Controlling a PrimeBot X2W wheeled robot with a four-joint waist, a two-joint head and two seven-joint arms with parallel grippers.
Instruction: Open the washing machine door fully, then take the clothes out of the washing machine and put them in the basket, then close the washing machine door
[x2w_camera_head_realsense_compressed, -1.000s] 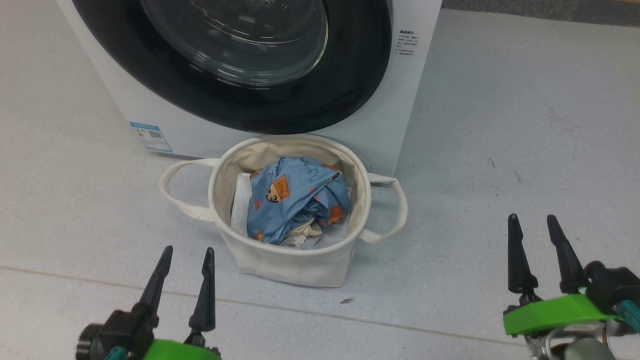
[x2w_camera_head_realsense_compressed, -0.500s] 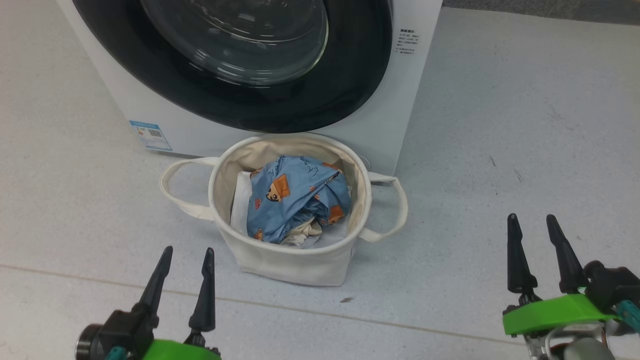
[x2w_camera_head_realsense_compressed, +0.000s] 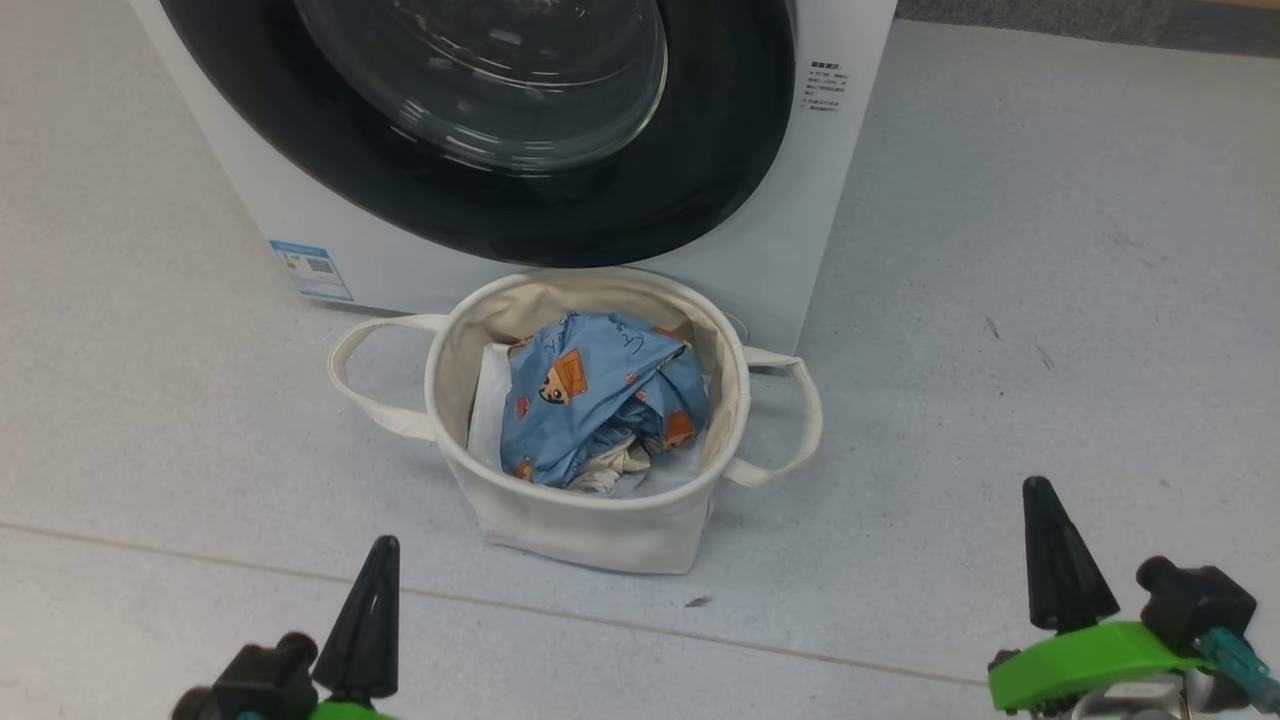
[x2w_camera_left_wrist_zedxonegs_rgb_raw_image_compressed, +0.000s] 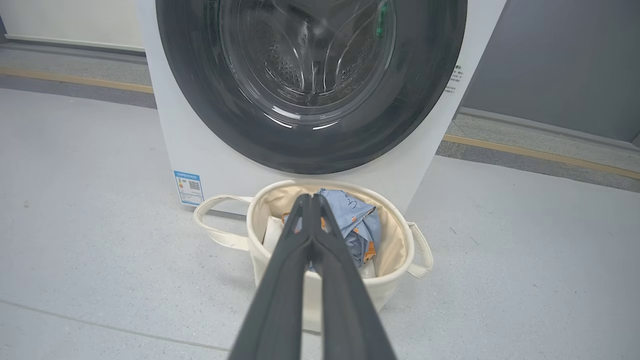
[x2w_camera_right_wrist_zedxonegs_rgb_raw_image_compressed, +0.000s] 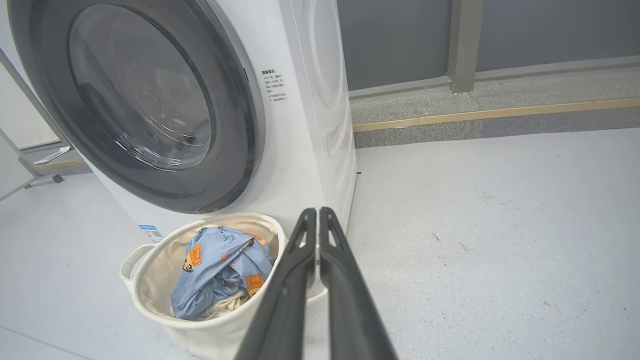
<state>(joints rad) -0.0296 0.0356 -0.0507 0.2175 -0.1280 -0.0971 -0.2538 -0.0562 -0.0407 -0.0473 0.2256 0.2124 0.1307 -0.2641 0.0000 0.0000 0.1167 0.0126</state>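
Note:
The white washing machine stands at the top of the head view, its glossy black round door shut flat against the front. Right before it on the floor sits the cream canvas basket, holding the crumpled light blue clothes over a white sheet. My left gripper is at the lower left, shut and empty, short of the basket. My right gripper is at the lower right, fingers together, holding nothing. The left wrist view looks along shut fingers at the basket and door.
Grey floor runs all around, with a thin seam line crossing in front of the basket. In the right wrist view a raised curb with a yellow strip and a grey wall lie behind the machine. A metal stand leg shows at far left.
Both grippers have shut from open and drawn back down toward the bottom edge. The head view has shifted slightly, so machine and basket sit a little further right.

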